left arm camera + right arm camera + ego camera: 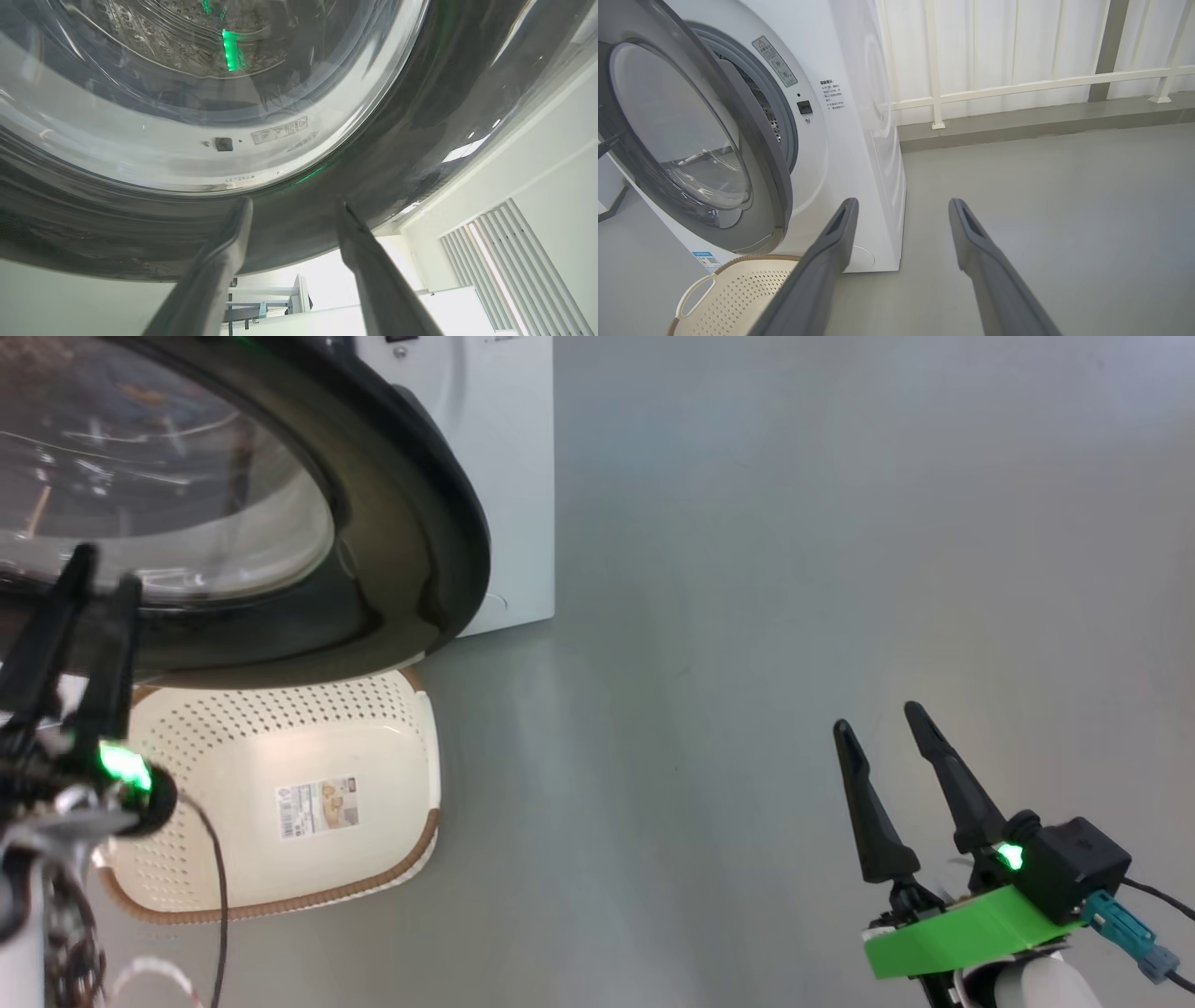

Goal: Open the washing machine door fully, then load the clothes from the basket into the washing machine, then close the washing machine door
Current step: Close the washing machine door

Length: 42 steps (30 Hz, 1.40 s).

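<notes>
Washing machine door (411, 551) stands swung out from the white washing machine (504, 476) and takes up the upper left of the head view, a glossy black rim around clear glass. Beneath its lower edge, at lower left, the basket (411, 849) sits on the floor, the door overhanging its far side and a paper label (317, 807) showing on its bottom. The left gripper (107, 569) rises at the left edge, fingers parted and empty, with the tips over the rim; contact is unclear. The plain grey floor (747, 569) spreads to the right. The right gripper (878, 717) hovers over it at lower right, spread wide and holding nothing. In the right wrist view, a white railing (1017, 86) crosses the top.
</notes>
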### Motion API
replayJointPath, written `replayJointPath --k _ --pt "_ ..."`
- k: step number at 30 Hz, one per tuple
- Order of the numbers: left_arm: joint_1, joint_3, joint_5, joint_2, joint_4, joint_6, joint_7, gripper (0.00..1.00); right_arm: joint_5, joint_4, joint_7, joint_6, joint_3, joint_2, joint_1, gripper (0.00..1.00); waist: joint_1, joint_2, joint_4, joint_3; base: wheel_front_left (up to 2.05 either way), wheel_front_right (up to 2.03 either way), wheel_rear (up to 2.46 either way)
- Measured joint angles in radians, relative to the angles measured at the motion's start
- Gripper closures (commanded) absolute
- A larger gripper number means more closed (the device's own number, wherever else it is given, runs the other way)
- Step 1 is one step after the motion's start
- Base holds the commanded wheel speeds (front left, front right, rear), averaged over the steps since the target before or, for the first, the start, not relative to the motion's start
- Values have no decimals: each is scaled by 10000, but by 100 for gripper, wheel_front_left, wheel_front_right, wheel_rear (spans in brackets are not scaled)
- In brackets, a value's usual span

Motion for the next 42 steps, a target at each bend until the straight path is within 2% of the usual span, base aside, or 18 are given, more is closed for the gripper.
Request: replayJointPath --k 4,10,17,20,24,30,32,37,42 --pt "1017 410 63 -380 -1187 0 -247 0 0 -2 0 0 -111 0 164 0 -1 0 113 -135 0 0 0" --pt "2122 761 341 -909 -2209 -2 -846 0 -6 -12 0 0 -169 2 340 0 0 0 321 -348 0 0 0" --pt "3076 825 1586 -1149 -3436 -2 -2240 0 -19 -25 0 0 -236 4 471 0 -1 0 570 -614 0 0 0" --pt "3401 658 2838 -1147 -3963 -2 -3135 0 -21 -29 0 0 -311 4 647 0 -1 0 689 -712 0 0 0" --pt "4043 -61 5446 -1072 -4516 -2 -4608 0 -134 -63 4 0 -416 6 734 0 -1 -1 817 -849 0 0 0" --pt "5208 -1229 9963 -336 -4587 10 -6713 0 -228 -186 31 0 -543 10 783 0 -1 0 992 -1085 0 0 0" --pt "5480 -1542 11260 -207 -4500 188 -7125 0 -272 -226 46 0 -612 15 919 0 -2 0 1047 -1179 0 0 0" --pt "5983 -2305 13129 -207 -4307 696 -7695 0 -441 -270 176 0 -732 19 1254 0 -1 0 1175 -1436 0 0 0" --pt "6341 -2681 14303 -125 -3960 1191 -7914 0 -548 -313 334 0 -761 33 1618 0 -1 0 1280 -1739 0 0 0"
